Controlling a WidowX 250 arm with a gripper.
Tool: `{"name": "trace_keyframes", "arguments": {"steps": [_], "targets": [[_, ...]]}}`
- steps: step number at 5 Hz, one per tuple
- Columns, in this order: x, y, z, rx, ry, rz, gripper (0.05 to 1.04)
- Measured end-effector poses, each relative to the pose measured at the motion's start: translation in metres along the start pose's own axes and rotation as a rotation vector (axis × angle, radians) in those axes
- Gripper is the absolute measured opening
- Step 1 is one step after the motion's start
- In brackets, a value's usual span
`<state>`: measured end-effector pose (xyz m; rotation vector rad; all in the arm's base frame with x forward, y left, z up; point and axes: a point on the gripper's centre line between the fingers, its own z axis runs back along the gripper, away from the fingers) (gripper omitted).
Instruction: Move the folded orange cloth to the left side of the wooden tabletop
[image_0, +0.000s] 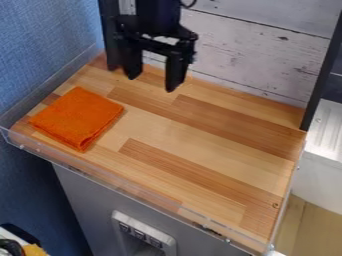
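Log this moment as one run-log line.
gripper: open, empty, over wooden surface near its back edge | orange cloth: folded, lying at view's left | gripper-cloth contact: none

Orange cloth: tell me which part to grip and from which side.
Pinch the orange cloth midway along its lower right edge, bringing the open end effector down from above. It lies flat and folded, so the stacked layers there should give the best bite, and that edge faces bare wooden surface, away from the clear left rim.
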<state>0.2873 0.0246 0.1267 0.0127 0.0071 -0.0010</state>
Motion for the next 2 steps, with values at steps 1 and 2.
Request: {"name": "trace_keyframes", "arguments": {"steps": [1, 2], "targets": [[0.0039, -0.0143, 0.0039, -0.007, -0.013, 0.002, 0.996], [0.0056, -0.0216, 0.0058, -0.017, -0.019, 0.012, 0.996]]}}
